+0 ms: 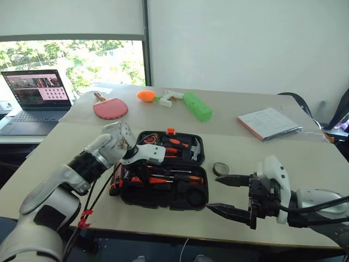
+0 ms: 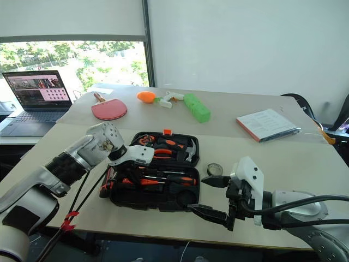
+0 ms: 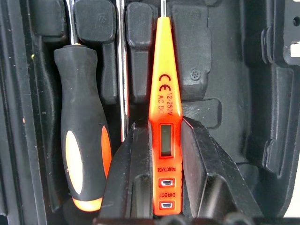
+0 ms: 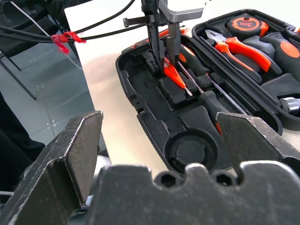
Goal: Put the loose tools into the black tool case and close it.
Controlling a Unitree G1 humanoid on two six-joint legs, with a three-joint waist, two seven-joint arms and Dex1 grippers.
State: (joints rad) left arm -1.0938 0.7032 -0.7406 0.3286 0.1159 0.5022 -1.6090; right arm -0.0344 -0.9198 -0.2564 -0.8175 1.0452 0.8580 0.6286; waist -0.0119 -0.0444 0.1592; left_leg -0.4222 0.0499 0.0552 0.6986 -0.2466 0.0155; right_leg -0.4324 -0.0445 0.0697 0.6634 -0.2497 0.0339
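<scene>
Left end effector (image 3: 161,154) clamps one slim all-orange screwdriver (image 3: 165,117) inside open black moulded plastic tool case (image 1: 163,191); right end effector (image 1: 226,192) spread wide, empty; one dark tape roll (image 1: 221,168) on desk.

I count one open black tool case (image 1: 163,196), one slim all-orange screwdriver (image 3: 165,122), one tape roll (image 1: 221,168) on the table (image 1: 283,158), one paddle (image 1: 110,108), one laptop (image 1: 38,101), one booklet (image 1: 268,123), two grippers.
</scene>
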